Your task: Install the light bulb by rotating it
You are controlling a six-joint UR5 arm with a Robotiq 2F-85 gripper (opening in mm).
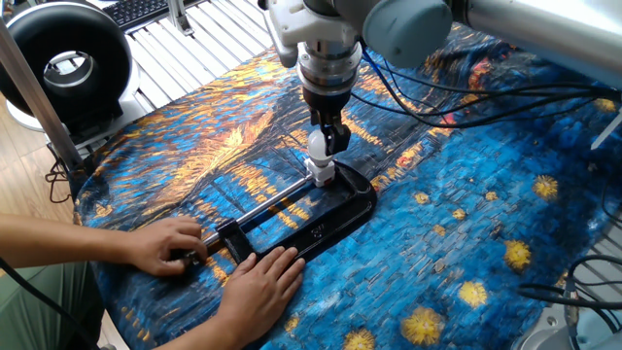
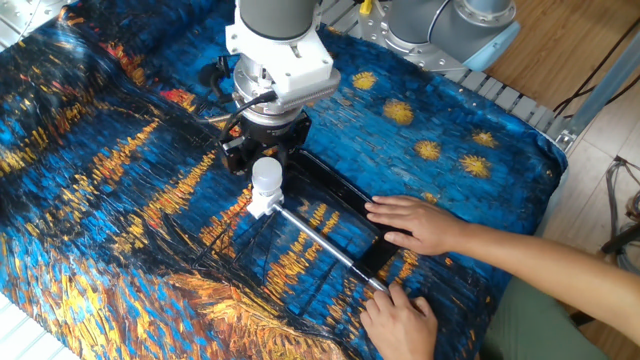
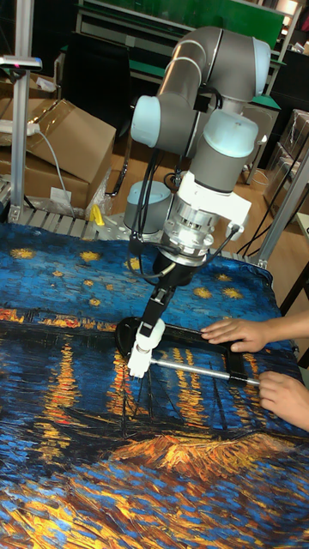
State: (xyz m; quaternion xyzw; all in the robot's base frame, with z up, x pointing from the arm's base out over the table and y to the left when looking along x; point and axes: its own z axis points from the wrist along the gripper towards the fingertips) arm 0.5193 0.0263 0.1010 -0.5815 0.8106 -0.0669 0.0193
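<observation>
The gripper [image 1: 325, 144] pinches the light bulb [image 2: 266, 174], which stands upright in the white socket block [image 2: 261, 203] at the far end of a black clamp [image 1: 321, 219]. No legible writing is visible.

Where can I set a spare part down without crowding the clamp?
Bare cloth lies right of the black clamp frame, toward the yellow star patches, and on the orange-streaked side beyond the light bulb. Crowded: around the end effector on the bulb, and the near end where two hands hold the clamp.
</observation>
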